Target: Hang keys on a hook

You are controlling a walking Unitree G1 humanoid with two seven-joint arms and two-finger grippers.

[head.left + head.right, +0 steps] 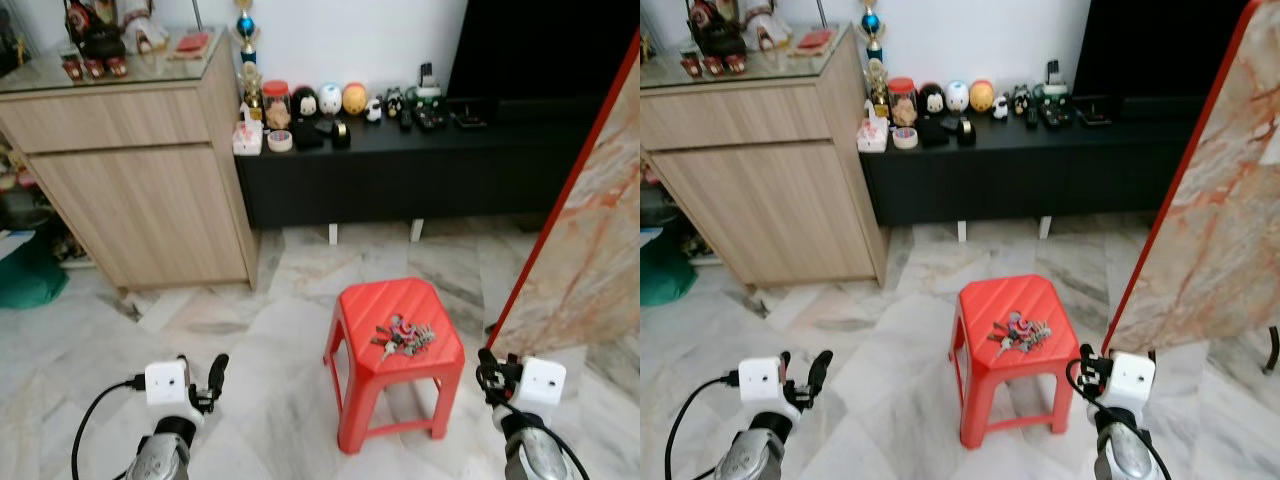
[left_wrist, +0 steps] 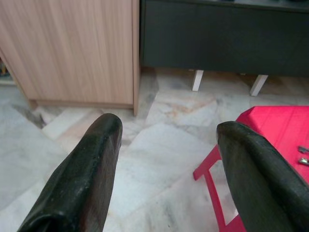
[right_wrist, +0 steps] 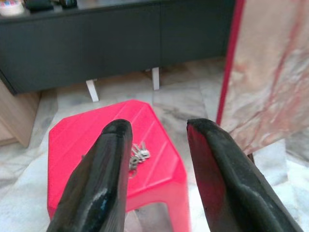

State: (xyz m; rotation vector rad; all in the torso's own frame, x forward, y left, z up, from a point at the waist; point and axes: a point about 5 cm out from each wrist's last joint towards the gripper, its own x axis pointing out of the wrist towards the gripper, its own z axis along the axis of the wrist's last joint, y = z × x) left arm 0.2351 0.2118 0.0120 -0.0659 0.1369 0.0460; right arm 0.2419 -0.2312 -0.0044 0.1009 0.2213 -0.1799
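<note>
A bunch of keys (image 1: 403, 337) with coloured tags lies on top of a red plastic stool (image 1: 375, 305) on the marble floor, just ahead of me and slightly to the right. My left gripper (image 1: 200, 368) hovers low to the left of the stool, open with nothing between its fingers (image 2: 91, 174). My right gripper (image 1: 493, 370) hovers at the stool's right side, also open and holding nothing. In the right wrist view the keys (image 3: 138, 154) sit on the stool top beyond the left finger (image 3: 104, 179), partly hidden by it.
A light wooden cabinet (image 1: 140, 190) stands at the back left. A low black console (image 1: 400, 170) with figurines and small items runs along the far wall. A marble-patterned panel with a red edge (image 1: 590, 250) leans close on the right. Something green (image 1: 25, 278) lies far left.
</note>
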